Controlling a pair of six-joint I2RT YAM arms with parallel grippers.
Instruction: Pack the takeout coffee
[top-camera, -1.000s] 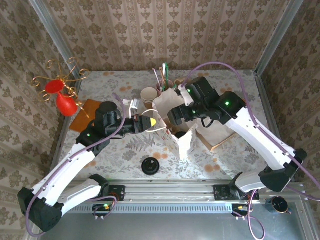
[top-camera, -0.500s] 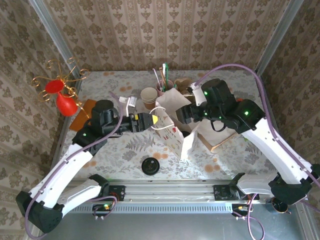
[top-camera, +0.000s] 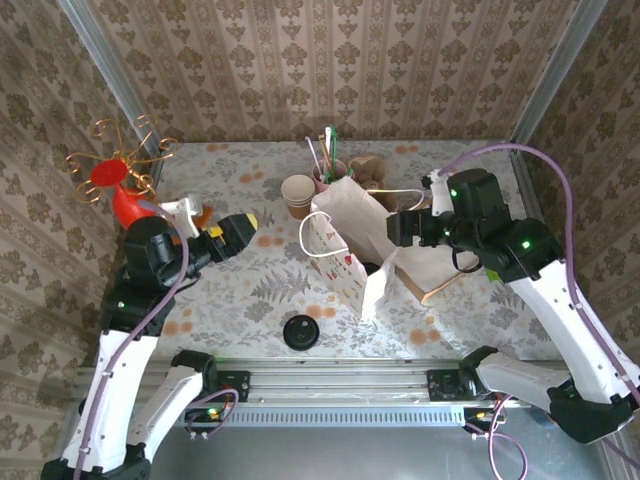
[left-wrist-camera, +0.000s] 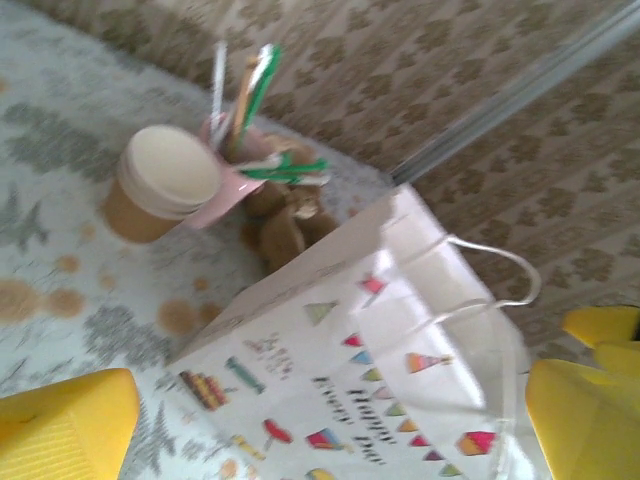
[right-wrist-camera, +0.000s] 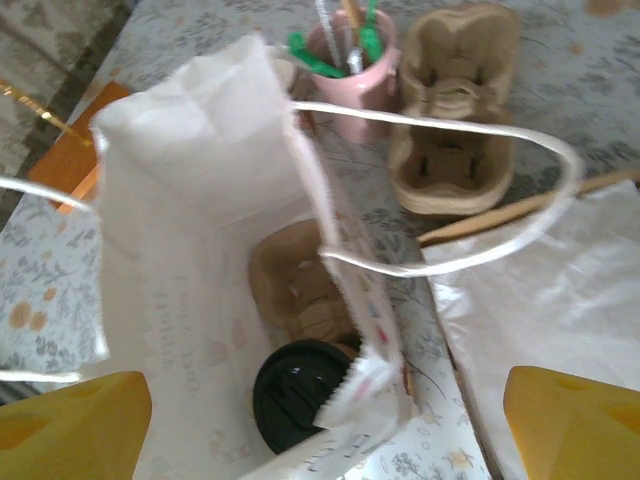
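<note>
The takeout coffee (right-wrist-camera: 300, 405) stands inside the white paper bag (right-wrist-camera: 200, 250), its black lid showing beside a cardboard carrier (right-wrist-camera: 300, 280) on the bag's floor. The bag (top-camera: 345, 235) stands open-mouthed mid-table, its party print facing the left wrist camera (left-wrist-camera: 380, 360). My left gripper (top-camera: 243, 221) is open, well left of the bag and apart from it, with nothing between its yellow fingers (left-wrist-camera: 65, 425). My right gripper (top-camera: 400, 228) hovers open at the bag's right rim, above a loose handle loop (right-wrist-camera: 450, 260); it holds nothing (right-wrist-camera: 320, 425).
A lone black lid disc (top-camera: 300, 331) lies near the front edge. Behind the bag are a stack of lidless beige cups (top-camera: 298, 193), a pink cup of stirrers (top-camera: 328, 170) and a cardboard carrier (top-camera: 370, 172). A flat white bag (top-camera: 430, 265) lies right; a red vase (top-camera: 125, 205) stands left.
My left gripper has opened, let go of the bag's handle and pulled back to the left. My right arm has drawn back to the right of the bag.
</note>
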